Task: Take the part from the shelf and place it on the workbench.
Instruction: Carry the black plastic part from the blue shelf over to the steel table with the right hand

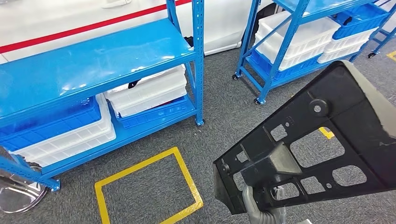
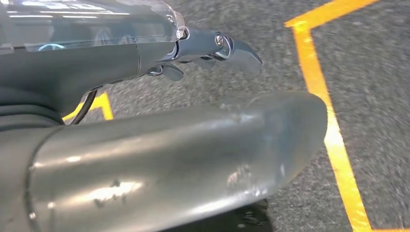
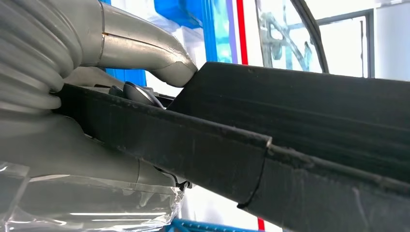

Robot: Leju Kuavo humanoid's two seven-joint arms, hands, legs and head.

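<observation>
A large black plastic part [image 1: 327,135] with several cut-out holes hangs over the grey carpet at the right of the head view. My right hand [image 1: 262,207] grips it from below at its near end. In the right wrist view the thumb [image 3: 145,53] lies over the part's black edge [image 3: 290,145] and darker fingers sit behind it. My left hand [image 2: 145,145] hangs above the floor and holds nothing, its thumb stretched out and its fingers [image 2: 227,48] apart from it.
A blue shelf [image 1: 93,60] stands at the left, its top level bare, with white bins [image 1: 149,91] and a blue bin [image 1: 51,123] below. A second blue shelf [image 1: 289,42] with bins stands at the back right. A yellow tape square [image 1: 149,186] marks the carpet.
</observation>
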